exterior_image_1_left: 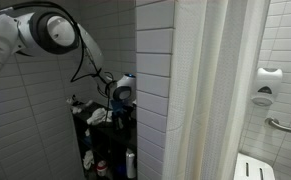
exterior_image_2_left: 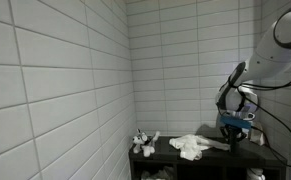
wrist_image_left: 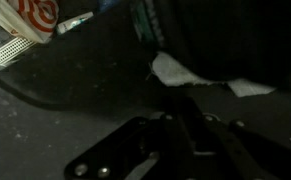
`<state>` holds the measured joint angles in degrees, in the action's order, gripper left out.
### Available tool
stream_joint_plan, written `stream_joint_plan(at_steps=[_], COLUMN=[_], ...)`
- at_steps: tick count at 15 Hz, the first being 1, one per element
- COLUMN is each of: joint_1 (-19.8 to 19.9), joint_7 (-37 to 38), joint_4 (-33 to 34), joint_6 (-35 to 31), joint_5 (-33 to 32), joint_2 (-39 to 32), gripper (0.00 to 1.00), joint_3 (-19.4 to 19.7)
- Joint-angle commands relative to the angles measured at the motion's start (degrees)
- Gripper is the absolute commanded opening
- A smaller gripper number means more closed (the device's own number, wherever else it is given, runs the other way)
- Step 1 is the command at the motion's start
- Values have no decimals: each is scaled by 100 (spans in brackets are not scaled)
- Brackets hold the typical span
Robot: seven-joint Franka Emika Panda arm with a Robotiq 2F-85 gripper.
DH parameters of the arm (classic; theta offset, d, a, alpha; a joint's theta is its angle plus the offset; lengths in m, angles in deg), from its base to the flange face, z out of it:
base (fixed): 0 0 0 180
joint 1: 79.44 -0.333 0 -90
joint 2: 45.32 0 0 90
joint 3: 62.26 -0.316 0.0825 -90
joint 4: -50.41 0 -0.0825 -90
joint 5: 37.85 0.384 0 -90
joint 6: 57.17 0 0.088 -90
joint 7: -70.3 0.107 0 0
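Wrist view: dark, blurred; white cloth lies on a dark surface.
Gripper: opening cannot be told, nor any hold.
Cloth place: on black shelf, just beside gripper.

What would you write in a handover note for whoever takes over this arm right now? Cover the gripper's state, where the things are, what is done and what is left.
Gripper: points down over the dark shelf; open or shut cannot be told.
White cloth: crumpled on the shelf top, right by the gripper; contact unclear.
Small items: at the wall end of the shelf, apart from the gripper.
Done: arm is positioned at the cloth.
Left: cloth not yet lifted; it lies on the shelf.
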<state>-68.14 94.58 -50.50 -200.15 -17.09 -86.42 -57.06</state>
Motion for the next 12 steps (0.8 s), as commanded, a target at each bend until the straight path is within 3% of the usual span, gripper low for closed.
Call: stream_joint_plan(at_steps=[1,8,12], joint_1=[49,-236,-439], joint_7=[-125,-310,-450], joint_4=[69,-468,-909], joint_6=[22,-634,-1166], joint_5=[132,-17,-50], joint_2=[-7,324,607], gripper=[50,98,100], joint_3=[-12,-3,-55])
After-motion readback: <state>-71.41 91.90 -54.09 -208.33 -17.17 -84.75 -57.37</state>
